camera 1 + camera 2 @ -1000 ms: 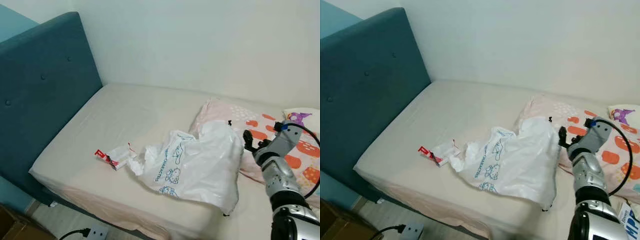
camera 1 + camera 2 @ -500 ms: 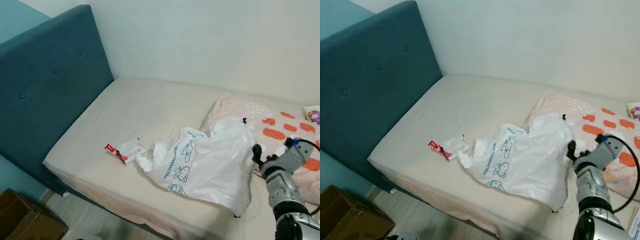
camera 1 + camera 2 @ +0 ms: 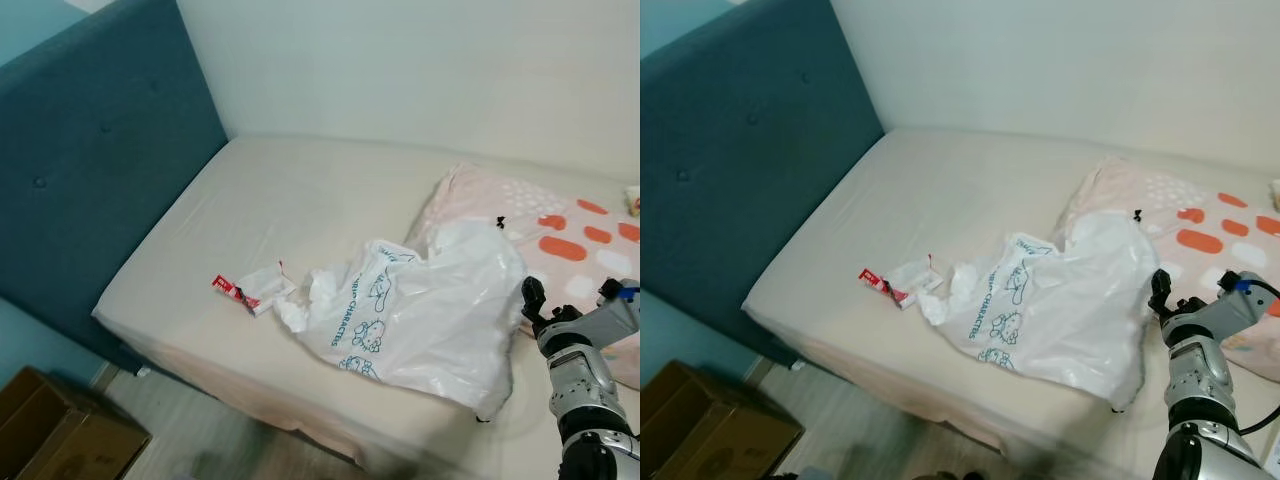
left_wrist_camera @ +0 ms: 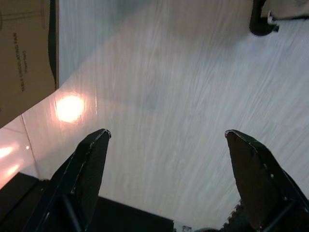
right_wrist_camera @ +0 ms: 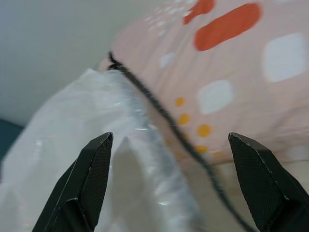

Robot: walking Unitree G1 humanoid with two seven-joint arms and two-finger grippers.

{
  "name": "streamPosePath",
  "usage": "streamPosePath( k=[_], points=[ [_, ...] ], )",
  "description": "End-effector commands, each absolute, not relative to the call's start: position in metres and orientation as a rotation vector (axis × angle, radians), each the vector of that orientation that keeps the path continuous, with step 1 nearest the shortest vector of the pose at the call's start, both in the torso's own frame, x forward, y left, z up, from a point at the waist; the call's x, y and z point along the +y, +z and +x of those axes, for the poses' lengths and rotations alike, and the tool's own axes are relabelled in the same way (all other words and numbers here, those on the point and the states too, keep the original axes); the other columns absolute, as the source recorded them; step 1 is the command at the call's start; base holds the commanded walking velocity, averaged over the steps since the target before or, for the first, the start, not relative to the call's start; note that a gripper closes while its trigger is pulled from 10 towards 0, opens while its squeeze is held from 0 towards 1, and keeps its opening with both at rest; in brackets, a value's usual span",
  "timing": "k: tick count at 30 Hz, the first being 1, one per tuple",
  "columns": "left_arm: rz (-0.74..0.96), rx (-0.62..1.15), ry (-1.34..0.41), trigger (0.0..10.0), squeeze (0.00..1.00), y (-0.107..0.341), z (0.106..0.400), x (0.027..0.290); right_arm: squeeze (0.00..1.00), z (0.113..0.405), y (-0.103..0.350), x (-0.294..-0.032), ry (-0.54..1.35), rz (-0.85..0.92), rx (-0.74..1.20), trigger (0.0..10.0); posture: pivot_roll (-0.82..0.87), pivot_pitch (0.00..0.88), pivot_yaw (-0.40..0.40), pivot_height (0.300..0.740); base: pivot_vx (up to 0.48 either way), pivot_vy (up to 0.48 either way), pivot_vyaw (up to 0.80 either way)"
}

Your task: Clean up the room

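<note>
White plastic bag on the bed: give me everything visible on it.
The white plastic bag is thin, crinkled and translucent, printed with blue cartoon characters and lettering. It lies slumped and partly puffed on the beige bed, its far edge against the pink patterned pillow, with a black drawstring along its rim. A small red-and-white wrapper lies just beside it. The right gripper hovers near its edge, jaws open.

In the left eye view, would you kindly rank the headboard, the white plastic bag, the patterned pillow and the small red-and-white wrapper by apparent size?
1. Headboard
2. White plastic bag
3. Patterned pillow, partly hidden by the bag and cropped, so its rank is unsure
4. Red-and-white wrapper

A home bedroom: bed (image 3: 300, 210) with teal padded headboard (image 3: 90, 170), patterned pillow (image 3: 560, 230).
</note>
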State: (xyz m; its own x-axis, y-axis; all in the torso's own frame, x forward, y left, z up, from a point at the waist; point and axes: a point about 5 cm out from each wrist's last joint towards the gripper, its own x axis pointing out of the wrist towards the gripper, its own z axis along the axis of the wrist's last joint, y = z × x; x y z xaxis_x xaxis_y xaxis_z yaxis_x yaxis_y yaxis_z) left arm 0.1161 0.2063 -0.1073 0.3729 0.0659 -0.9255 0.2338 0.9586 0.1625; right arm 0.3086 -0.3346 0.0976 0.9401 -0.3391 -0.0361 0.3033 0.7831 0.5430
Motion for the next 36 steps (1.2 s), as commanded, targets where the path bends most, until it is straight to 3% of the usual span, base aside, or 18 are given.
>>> streamPosePath(
  k=[1,10,15,18,26,32,34,36],
  points=[
    [0.321,1.229,-0.103,10.0,0.0,-0.109,0.103,0.219,0.0,0.306,0.091,-0.333,-0.339,0.629,-0.065,10.0,0.2,0.29,0.179,0.74,0.0,0.0,0.0],
    [0.342,1.246,-0.112,10.0,0.0,-0.11,0.094,0.223,0.0,0.302,0.091,-0.338,-0.331,0.638,-0.081,10.0,0.23,0.313,0.189,0.74,0.0,0.0,0.0],
    [0.348,1.254,-0.115,10.0,0.0,-0.111,0.089,0.224,0.0,0.309,0.098,-0.332,-0.228,0.639,-0.09,10.0,0.25,0.329,0.19,0.74,0.0,0.0,0.0],
    [0.351,1.254,-0.119,10.0,0.0,-0.111,0.089,0.224,0.0,0.317,0.098,-0.322,-0.145,0.579,0.01,10.0,0.25,0.331,0.186,0.74,0.0,0.0,0.0],
    [0.355,1.249,-0.121,10.0,0.0,-0.111,0.09,0.223,0.0,0.313,0.078,-0.319,-0.2,0.457,0.242,10.0,0.24,0.326,0.184,0.74,0.0,0.0,0.0],
    [0.356,1.245,-0.125,10.0,0.0,-0.11,0.092,0.221,0.0,0.314,0.073,-0.309,-0.111,0.413,0.311,10.0,0.22,0.312,0.18,0.74,0.0,0.0,0.0],
    [0.353,1.237,-0.124,10.0,0.0,-0.11,0.095,0.22,0.0,0.317,0.071,-0.292,0.068,0.375,0.344,10.0,0.2,0.29,0.165,0.74,0.0,0.0,0.0],
    [0.353,1.237,-0.124,10.0,0.0,-0.11,0.095,0.22,0.0,0.317,0.071,-0.292,0.068,0.375,0.344,10.0,0.2,0.29,0.165,0.74,0.0,0.0,0.0]
  ],
)
